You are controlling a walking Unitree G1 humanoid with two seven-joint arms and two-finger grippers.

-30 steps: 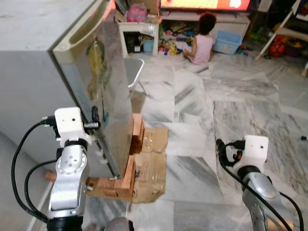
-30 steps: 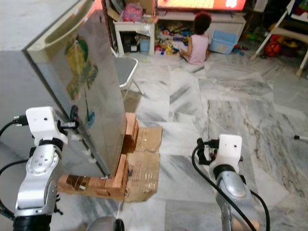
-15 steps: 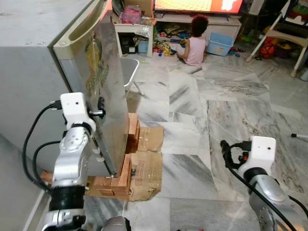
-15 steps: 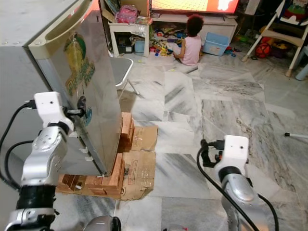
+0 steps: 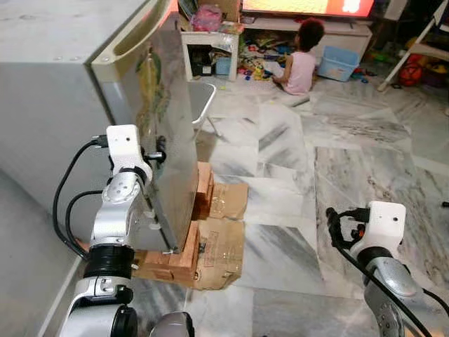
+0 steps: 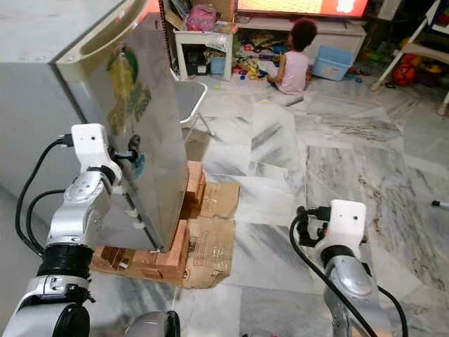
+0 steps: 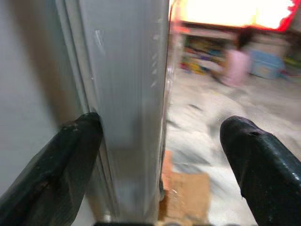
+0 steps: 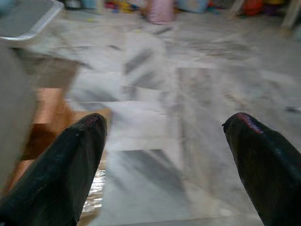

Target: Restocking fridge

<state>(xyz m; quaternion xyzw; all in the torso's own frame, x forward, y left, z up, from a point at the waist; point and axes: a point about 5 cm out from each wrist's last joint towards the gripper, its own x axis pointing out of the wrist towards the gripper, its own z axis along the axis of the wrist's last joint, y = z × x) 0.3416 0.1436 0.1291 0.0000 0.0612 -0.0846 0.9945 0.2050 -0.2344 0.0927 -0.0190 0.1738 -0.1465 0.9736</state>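
A grey fridge stands at the left, its silver door bearing a green and yellow sticker. My left gripper is raised to the door's free edge at mid height. In the left wrist view the left gripper is open, one finger on each side of the door edge. My right gripper hangs low at the right over the marble floor; the right wrist view shows the right gripper open with nothing between its fingers.
The fridge rests on wooden blocks and flattened cardboard. A grey chair stands just beyond the door. Farther back a person sits on the floor among toys, by a blue bin and a white table.
The head view has shifted slightly. My left gripper has stayed at the door edge while its arm straightened upward a little. The right arm has barely moved.
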